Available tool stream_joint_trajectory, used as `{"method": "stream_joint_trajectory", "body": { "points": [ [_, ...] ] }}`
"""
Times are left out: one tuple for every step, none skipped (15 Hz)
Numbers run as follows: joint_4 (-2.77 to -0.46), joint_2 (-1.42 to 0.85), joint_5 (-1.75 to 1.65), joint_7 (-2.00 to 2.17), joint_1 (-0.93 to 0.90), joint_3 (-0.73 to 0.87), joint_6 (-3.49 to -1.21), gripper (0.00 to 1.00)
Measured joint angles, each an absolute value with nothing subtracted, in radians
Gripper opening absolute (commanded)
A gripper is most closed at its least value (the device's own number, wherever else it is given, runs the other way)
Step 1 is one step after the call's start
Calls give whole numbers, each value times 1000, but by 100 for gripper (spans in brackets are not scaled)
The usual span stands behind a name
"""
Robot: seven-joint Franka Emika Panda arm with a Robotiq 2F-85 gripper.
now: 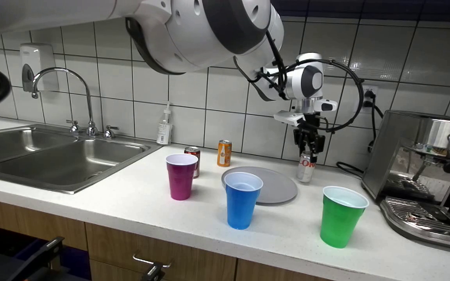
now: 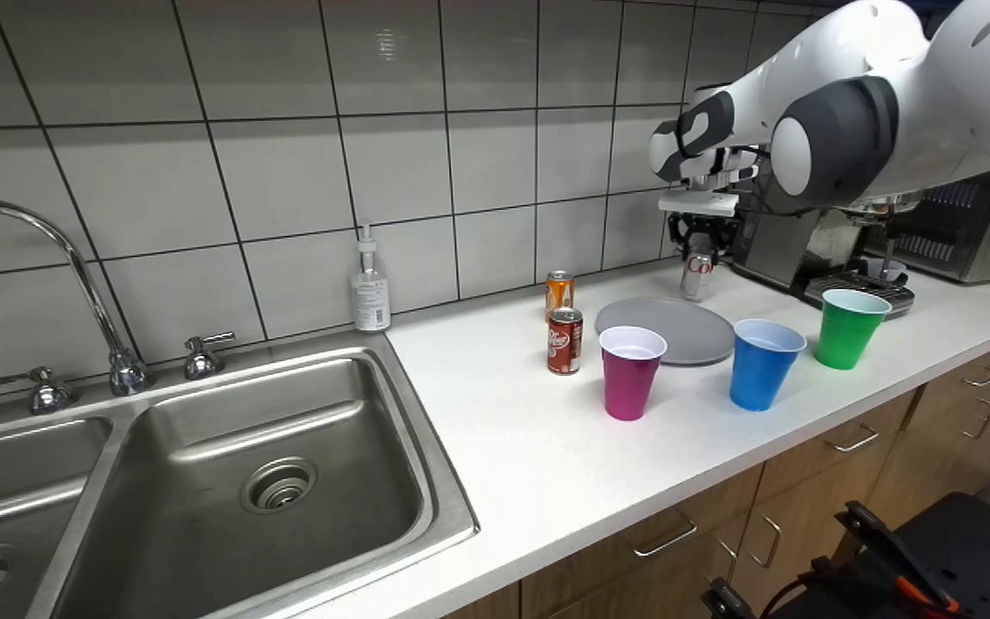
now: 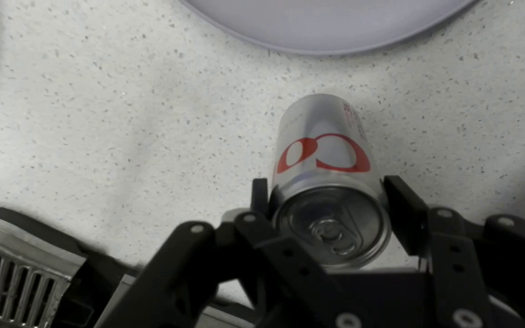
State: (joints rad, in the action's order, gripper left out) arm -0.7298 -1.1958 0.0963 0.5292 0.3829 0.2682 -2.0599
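At the left of an exterior view is a steel sink [image 1: 68,188]; left of centre, a soap bottle [image 1: 164,132], a magenta cup [image 1: 181,179] and, partly hidden behind it, a red can [image 1: 192,150]. Mid-frame, an orange can [image 1: 224,153] stands behind a blue cup [image 1: 242,203], which overlaps a grey plate [image 1: 277,185].

Right of centre, a silver can [image 1: 305,171] appears upright, just beside the plate but apart from it. In the wrist view the gripper [image 3: 325,196] straddles its top: jaws part-way open, spread to the can's width, fingers [image 3: 404,212] apparently clasping both sides. Setting the can down and releasing it looks like the step in hand; placing it calls for a firm, level grip clear of the plate's rim.

Farther right: a green cup [image 1: 341,218], then a coffee machine [image 1: 400,144].
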Motion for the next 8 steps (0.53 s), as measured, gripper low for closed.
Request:
{"method": "stream_joint_trajectory", "body": {
  "points": [
    [-718, -1202, 96, 529, 384, 268, -2053, 39],
    [-706, -1209, 96, 529, 385, 268, -2045, 89],
    [-695, -1216, 96, 529, 386, 267, -2036, 91],
    [-684, -1222, 96, 529, 387, 266, -2028, 97],
    [-671, -1228, 95, 529, 388, 264, -2023, 100],
    [-657, -1233, 95, 529, 390, 263, -2018, 100],
    [-644, -1237, 95, 529, 392, 262, -2012, 100],
    [-638, -1238, 95, 528, 394, 261, -2011, 100]
  ]
}}
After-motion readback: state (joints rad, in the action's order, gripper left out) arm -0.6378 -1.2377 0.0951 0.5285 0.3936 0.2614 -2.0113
